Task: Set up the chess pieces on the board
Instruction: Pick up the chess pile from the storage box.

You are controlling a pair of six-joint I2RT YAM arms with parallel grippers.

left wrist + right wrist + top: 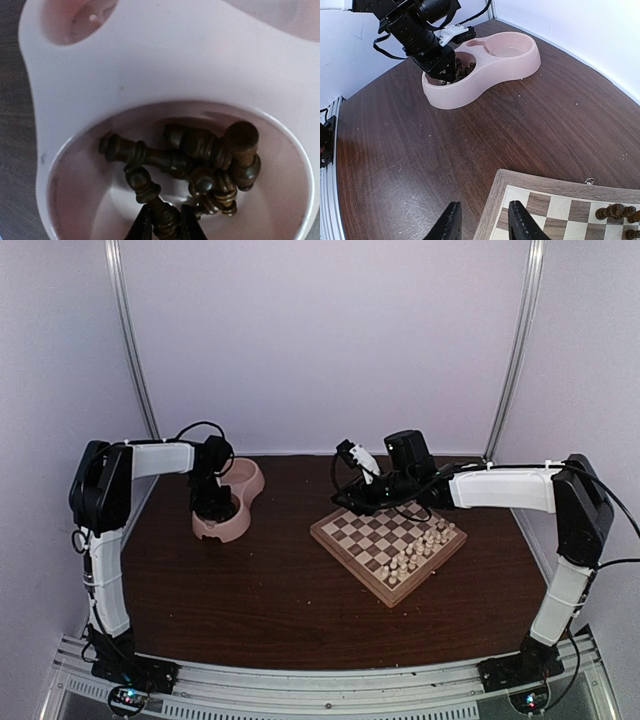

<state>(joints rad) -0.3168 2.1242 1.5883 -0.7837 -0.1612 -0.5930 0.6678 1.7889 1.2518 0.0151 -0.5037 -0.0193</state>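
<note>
left pincer [164, 227] clenched on dark chess piece [147, 190] in pink bowl [150, 75]; lift straight, clear of neighbours. right pincer [482, 222] released.

Dark chess pieces [200, 147] heaped — checkered board [368, 540] flat

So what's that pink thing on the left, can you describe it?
The bowl is one pale pink, smooth, plastic-looking body with two round wells joined. It sits flat on the dark table, left of the board and apart from it. One well holds a heap of dark pieces; the other looks bare. The left gripper reaches in, pinching one.
</note>
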